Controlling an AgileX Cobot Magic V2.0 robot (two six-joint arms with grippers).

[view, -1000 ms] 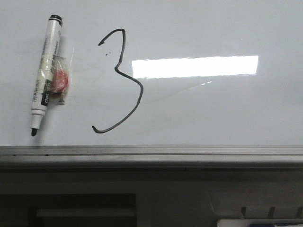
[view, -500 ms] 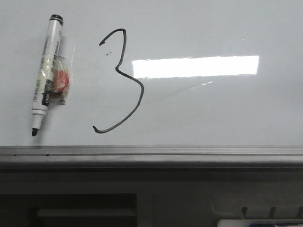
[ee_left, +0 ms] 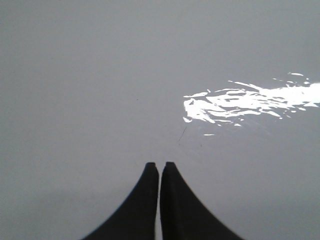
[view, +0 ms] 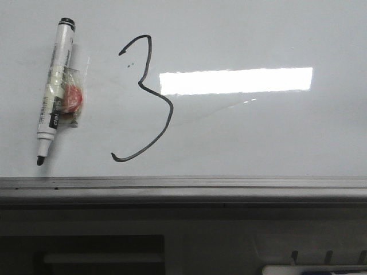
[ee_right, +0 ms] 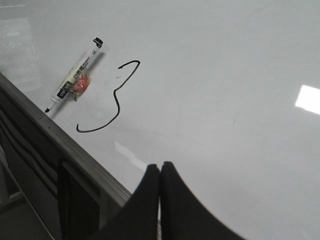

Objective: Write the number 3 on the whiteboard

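Both grippers have their jaws pressed together with barely a sliver of light between the dark fingers, and neither holds anything. The left gripper [ee_left: 159,164] hangs over a bare stretch of the whiteboard [ee_left: 90,85], with only a bright ceiling-light glare on the surface toward the right of that wrist view. The right gripper [ee_right: 160,165] sits near the board's grey edge rail [ee_right: 60,145], its tips touching nothing that I can see.

From the front, the number 3 [view: 150,100] is drawn in thin dark ink left of centre on the whiteboard [view: 258,132], its top hook high in the frame and its long tail curling down toward the lower left, stopping short of the edge rail [view: 183,186]. Two tiny specks sit just beside its upper curve. At the upper left lies a marker [view: 54,89], uncapped, nib pointing down toward the rail, with a small red-and-clear piece [view: 73,98] fixed against its barrel. Marker and numeral lie apart.
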